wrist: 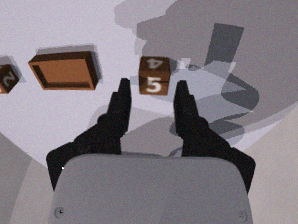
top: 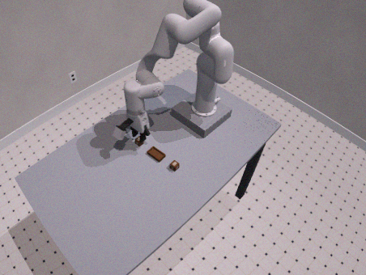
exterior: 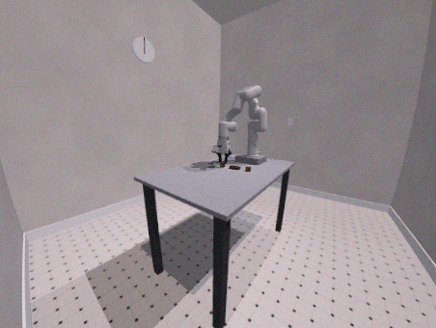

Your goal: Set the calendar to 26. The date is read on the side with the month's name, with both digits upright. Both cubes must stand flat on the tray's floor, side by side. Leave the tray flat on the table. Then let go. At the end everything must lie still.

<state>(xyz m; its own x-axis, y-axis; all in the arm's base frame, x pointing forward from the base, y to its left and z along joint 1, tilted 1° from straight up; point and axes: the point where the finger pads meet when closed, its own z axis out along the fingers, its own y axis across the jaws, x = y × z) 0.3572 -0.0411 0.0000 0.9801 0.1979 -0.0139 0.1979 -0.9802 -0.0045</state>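
Hovering above a brown cube [wrist: 154, 76], the gripper [wrist: 153, 104] has its fingers apart, holding nothing. That cube shows a white 5 on top, with 4 on a side. Beside it lies the tray [wrist: 64, 70], then a second cube [wrist: 8, 78], its digit unclear.

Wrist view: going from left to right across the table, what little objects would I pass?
A cube at the left edge → the empty brown tray → the cube showing a 5, which sits just ahead of the open tool.
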